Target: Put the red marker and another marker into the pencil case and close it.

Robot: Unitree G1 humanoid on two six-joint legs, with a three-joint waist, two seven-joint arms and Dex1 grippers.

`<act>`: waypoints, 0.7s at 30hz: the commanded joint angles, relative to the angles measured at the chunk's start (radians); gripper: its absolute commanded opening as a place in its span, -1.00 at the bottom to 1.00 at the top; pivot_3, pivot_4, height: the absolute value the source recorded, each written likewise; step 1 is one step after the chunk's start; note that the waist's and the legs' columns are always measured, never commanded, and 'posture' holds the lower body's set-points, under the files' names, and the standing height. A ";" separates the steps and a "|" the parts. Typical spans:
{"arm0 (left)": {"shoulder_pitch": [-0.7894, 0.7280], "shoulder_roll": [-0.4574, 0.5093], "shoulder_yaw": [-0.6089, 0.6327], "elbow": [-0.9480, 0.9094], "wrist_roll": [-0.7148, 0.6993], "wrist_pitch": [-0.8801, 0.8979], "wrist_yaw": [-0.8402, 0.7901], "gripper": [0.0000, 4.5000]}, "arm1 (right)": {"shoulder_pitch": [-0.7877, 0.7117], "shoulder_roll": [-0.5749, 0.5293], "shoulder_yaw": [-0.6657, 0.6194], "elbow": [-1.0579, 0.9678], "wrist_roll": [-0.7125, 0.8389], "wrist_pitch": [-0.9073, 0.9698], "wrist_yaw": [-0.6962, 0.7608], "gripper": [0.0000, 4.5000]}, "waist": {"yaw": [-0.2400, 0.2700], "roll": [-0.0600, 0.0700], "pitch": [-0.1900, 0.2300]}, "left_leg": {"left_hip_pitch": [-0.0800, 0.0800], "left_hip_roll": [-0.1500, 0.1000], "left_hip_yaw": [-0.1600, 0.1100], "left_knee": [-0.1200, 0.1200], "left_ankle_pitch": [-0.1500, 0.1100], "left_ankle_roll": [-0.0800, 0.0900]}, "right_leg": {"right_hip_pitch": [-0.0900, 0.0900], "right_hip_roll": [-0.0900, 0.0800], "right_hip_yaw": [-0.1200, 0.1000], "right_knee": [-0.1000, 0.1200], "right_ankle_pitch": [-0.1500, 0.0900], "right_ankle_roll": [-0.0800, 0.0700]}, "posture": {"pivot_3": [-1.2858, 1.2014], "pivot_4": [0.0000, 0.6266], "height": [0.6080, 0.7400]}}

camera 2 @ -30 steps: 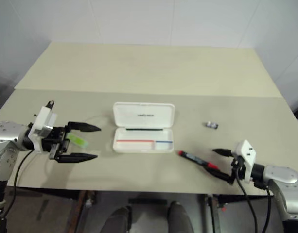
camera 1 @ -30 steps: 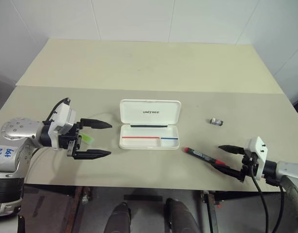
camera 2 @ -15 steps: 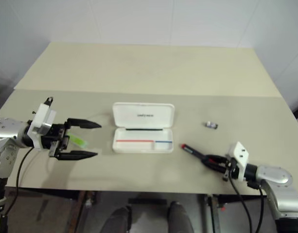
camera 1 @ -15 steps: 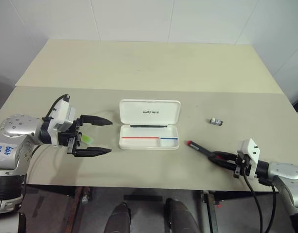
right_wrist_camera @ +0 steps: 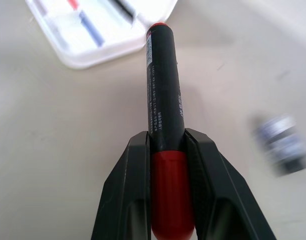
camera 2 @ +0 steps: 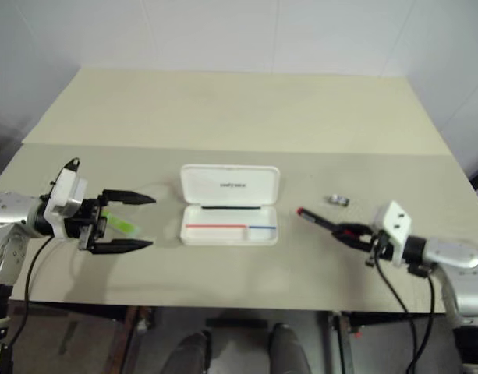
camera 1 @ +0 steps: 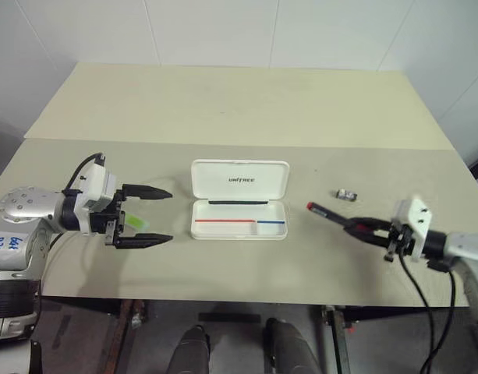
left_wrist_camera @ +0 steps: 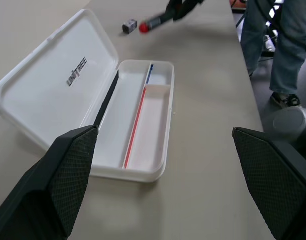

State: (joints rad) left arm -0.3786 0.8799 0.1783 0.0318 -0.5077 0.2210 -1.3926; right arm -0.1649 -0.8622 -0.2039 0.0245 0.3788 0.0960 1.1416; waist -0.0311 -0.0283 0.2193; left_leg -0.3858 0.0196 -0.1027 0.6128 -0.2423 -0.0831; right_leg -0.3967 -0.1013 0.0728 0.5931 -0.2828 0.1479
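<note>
One red marker [right_wrist_camera: 163, 125], black-bodied, red-tipped, in right claw's [camera 1: 362, 228] pinch; left claw [camera 1: 149, 216] spread.

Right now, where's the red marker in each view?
Left eye: red marker right of the pencil case, in the right gripper.
Right eye: right of case, same grip.
Left wrist: red tip beside the small grey piece.
Right wrist: centre, between the fingers.
Shared landmark: the open case.

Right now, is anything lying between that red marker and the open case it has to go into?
Nothing visible. The red marker is clamped in the right gripper, its tip toward the case; only bare table lies between. The small grey piece sits off to the side.
</note>
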 commanded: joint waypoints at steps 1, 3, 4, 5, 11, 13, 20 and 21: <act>0.019 0.027 0.036 0.011 0.004 -0.038 -0.012 1.00 | -0.061 -0.015 0.019 -0.083 0.023 -0.008 0.038 -0.74 | -0.003 0.000 0.000 | 0.000 0.000 0.000 0.000 0.000 0.000 | 0.000 0.000 0.000 0.000 0.000 0.000 | 0.03 -0.52 1.00; 0.028 0.028 0.038 0.014 0.006 -0.048 -0.010 1.00 | -0.111 0.001 0.059 -0.111 0.016 0.002 0.042 -0.74 | -0.005 0.000 0.000 | 0.000 0.000 0.000 0.000 0.000 0.000 | 0.000 0.000 0.000 0.000 0.000 0.001 | 0.03 -0.52 1.00; 0.033 0.028 0.039 0.013 0.007 -0.052 -0.009 1.00 | -0.141 0.017 0.088 -0.124 0.014 0.008 0.043 -0.74 | -0.006 0.000 0.000 | 0.000 0.000 0.000 0.000 0.000 0.000 | 0.000 0.000 0.000 0.000 0.000 0.001 | 0.03 -0.52 1.00; 0.036 0.028 0.040 0.012 0.007 -0.055 -0.006 1.00 | -0.168 0.033 0.116 -0.131 0.011 0.016 0.043 -0.74 | -0.006 0.000 0.000 | 0.000 0.000 0.000 0.000 0.000 0.000 | 0.000 0.000 0.000 0.000 0.000 0.001 | 0.03 -0.52 1.00; 0.044 0.023 0.041 0.003 0.006 -0.059 0.012 1.00 | -0.331 0.163 0.303 -0.043 -0.073 -0.026 0.065 -0.74 | -0.004 0.000 0.000 | 0.000 0.000 0.000 0.000 0.000 0.000 | -0.001 0.000 0.000 0.001 0.001 0.001 | 0.03 -0.52 1.00; 0.044 0.021 0.040 -0.001 0.005 -0.059 0.017 1.00 | -0.371 0.205 0.345 0.016 -0.105 -0.064 0.076 -0.74 | -0.004 0.000 0.000 | 0.000 0.000 0.000 0.000 0.000 0.000 | -0.001 0.000 0.000 0.001 0.002 0.004 | 0.03 -0.52 1.00; 0.047 0.014 0.039 -0.015 0.000 -0.054 0.039 1.00 | -0.504 0.326 0.414 0.241 -0.189 -0.179 0.079 -0.74 | -0.002 0.000 0.000 | -0.001 0.000 0.000 -0.001 -0.001 -0.001 | -0.003 0.000 0.000 0.002 0.008 0.014 | 0.03 -0.52 1.00; 0.048 0.013 0.038 -0.019 -0.002 -0.052 0.043 1.00 | -0.521 0.342 0.420 0.271 -0.199 -0.195 0.081 -0.74 | -0.003 0.000 0.000 | -0.001 0.000 0.000 -0.001 -0.001 -0.001 | -0.003 0.000 0.000 0.003 0.008 0.014 | 0.03 -0.52 1.00</act>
State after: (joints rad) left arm -0.3334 0.8861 0.1954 0.0452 -0.5013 0.1726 -1.3564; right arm -0.6657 -0.5309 0.2162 0.2810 0.1856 -0.0632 1.2171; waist -0.0345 -0.0281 0.2194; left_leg -0.3872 0.0199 -0.1028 0.6114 -0.2429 -0.0838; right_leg -0.4003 -0.1007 0.0725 0.5961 -0.2750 0.1622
